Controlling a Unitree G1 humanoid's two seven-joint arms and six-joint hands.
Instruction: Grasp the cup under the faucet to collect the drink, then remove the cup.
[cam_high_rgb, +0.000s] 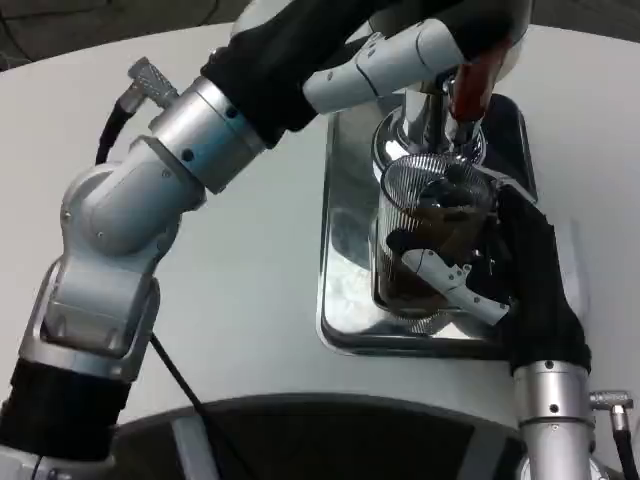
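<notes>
right fingers: white-and-black fingers (447, 278) wrapped round the front of the cup, grasping it.
right hand: right hand (500, 270) came in from the lower right, black back against the cup's right side, forearm running down to the frame's bottom edge.
left fingers: one white finger (385, 62) lay stretched toward the red lever (470, 82); whether the fingers clasped it or only pressed it, could not tell, tips hidden at the top edge.
left hand: left hand (430, 40) was up at the tap, mostly cropped.
cup: ribbed clear cup (432, 235) held upright above the metal tray (345, 230), right under the chrome faucet (425, 125), dark drink inside.
fill level: looked partly full; exact level unclear behind the fingers.
progress: grasp done, cup in place under the spout, collecting looked under way or about finished; removing the cup not yet done.
tray position: on the white table (250, 300), centre-right of the head view.
writing: no brand, label or readable text seen.
</notes>
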